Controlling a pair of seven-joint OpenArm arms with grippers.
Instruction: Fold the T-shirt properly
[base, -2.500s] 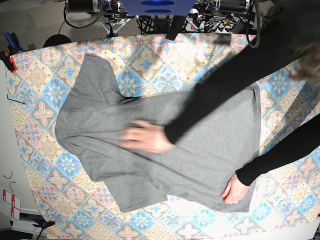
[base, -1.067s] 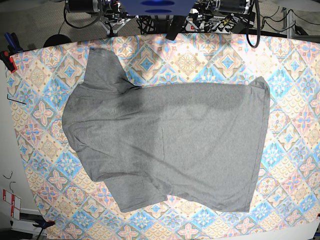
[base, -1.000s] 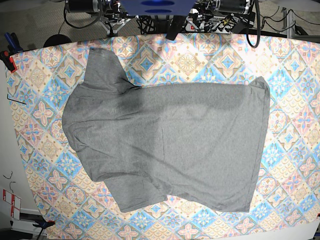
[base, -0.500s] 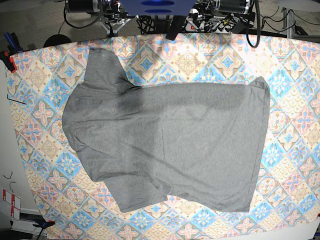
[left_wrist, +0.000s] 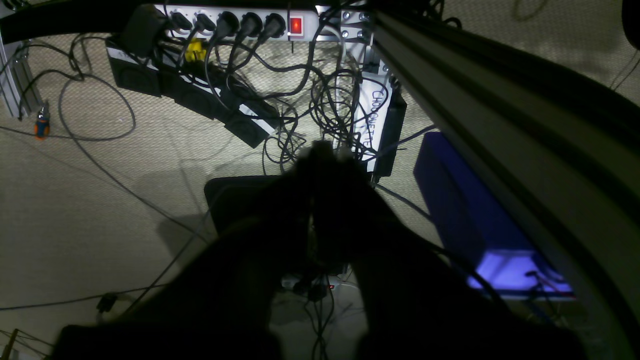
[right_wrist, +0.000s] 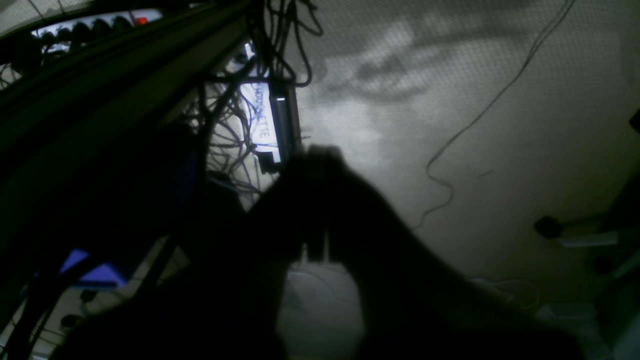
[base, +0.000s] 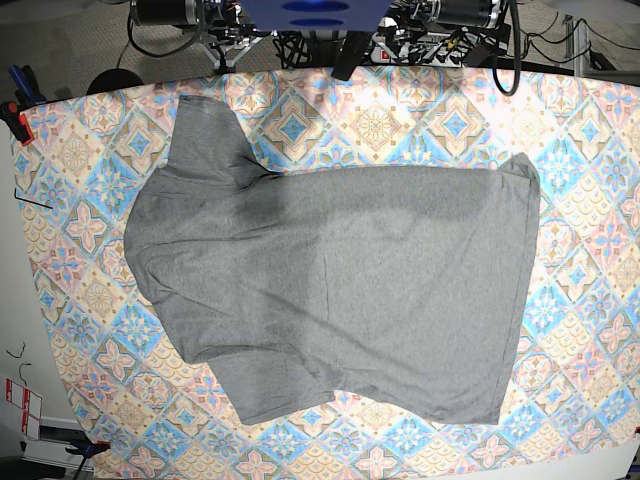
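Both the left hand (left_wrist: 320, 150) and the right hand (right_wrist: 317, 152) are pressed together, holding nothing, hanging over the floor off the bench. The T-shirt (base: 340, 290) lies spread flat on the bench's tablecloth (base: 590, 200), long axis left-right, collar end left, hem right.

both end effectors dark blurred silhouettes in wrist views, tablecloth (base: 580, 180) cut off at right edge; arms partly visible at top edge of base view

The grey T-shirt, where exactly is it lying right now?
In the base view the T-shirt lies spread flat across the middle of the patterned tablecloth, sleeves toward the picture's left and hem toward its right, with neither gripper on it.
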